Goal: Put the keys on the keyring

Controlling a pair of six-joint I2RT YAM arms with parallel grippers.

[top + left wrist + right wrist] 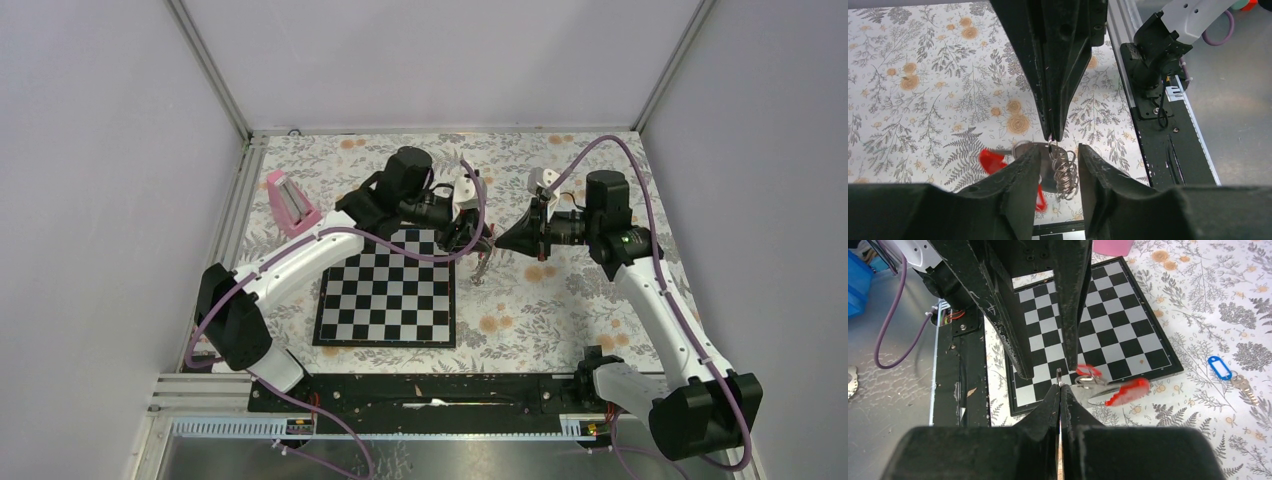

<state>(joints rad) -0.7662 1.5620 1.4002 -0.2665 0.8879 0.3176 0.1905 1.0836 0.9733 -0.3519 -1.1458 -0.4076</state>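
The keyring (1064,172) is being held up over the counter (560,320), just off the chessboard's (385,300) right edge. Its thin ring is being pinched by the right fingers (1050,405), which are pressed together on it. It is being flanked by the left fingers (1020,170), which are standing apart on either side; whether it is being squeezed by them cannot be told. The red key (1128,392) is being seen blurred beside the ring. The blue key (1220,367) is being left on the counter, apart from the chessboard.
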